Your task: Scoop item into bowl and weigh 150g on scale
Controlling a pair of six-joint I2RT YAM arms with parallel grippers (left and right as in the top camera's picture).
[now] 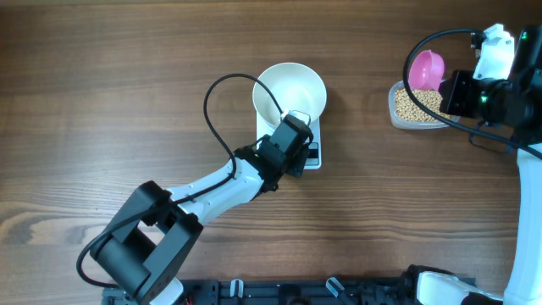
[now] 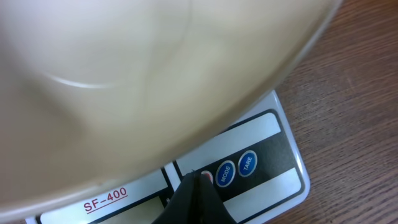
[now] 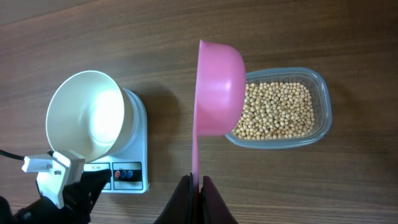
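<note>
The white bowl point(image 1: 292, 89) stands empty on the small white scale point(image 1: 316, 158). My left gripper point(image 1: 303, 152) is shut, and in the left wrist view its tips point(image 2: 200, 177) rest on the red button of the scale's dark panel point(image 2: 273, 155), under the bowl's rim point(image 2: 124, 74). My right gripper point(image 3: 197, 182) is shut on the thin handle of a pink scoop point(image 3: 217, 87). The scoop hangs tilted over the left end of a clear container of tan beans point(image 3: 277, 112). From overhead the scoop point(image 1: 426, 69) shows no beans inside.
The clear container point(image 1: 395, 106) sits at the table's right, well apart from the scale. A black cable point(image 1: 212, 106) loops left of the bowl. The left arm point(image 1: 212, 191) stretches from the front edge towards the scale. In the right wrist view the bowl point(image 3: 84, 115) and scale point(image 3: 138, 140) lie at the left.
</note>
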